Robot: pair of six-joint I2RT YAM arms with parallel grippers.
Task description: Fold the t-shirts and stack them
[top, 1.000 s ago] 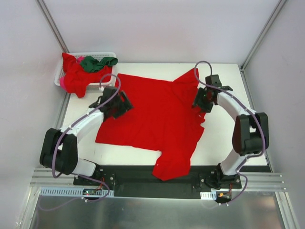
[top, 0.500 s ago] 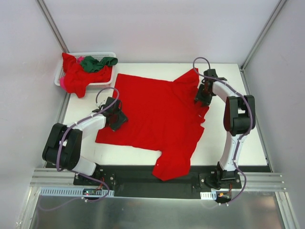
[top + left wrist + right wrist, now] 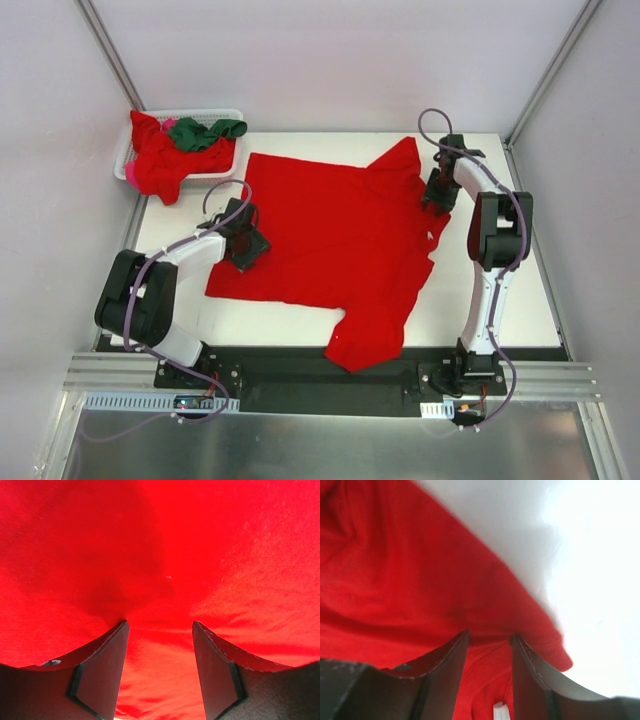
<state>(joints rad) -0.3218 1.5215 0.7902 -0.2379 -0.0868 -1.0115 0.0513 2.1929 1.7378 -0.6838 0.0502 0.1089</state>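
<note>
Left gripper (image 3: 160, 623) sits open on the red t-shirt (image 3: 330, 230), right gripper (image 3: 489, 634) is narrower at its edge and I can't tell if it's gripping, so I'd pinch both firmly before folding.

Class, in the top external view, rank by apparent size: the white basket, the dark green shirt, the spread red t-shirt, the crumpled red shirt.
1. spread red t-shirt
2. white basket and crumpled red shirt: about alike, and the shirt hides part of the basket, so unranked
3. dark green shirt, smallest

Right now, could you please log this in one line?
left gripper: open on red t-shirt | right gripper: open at its edge | basket: shirts
</note>
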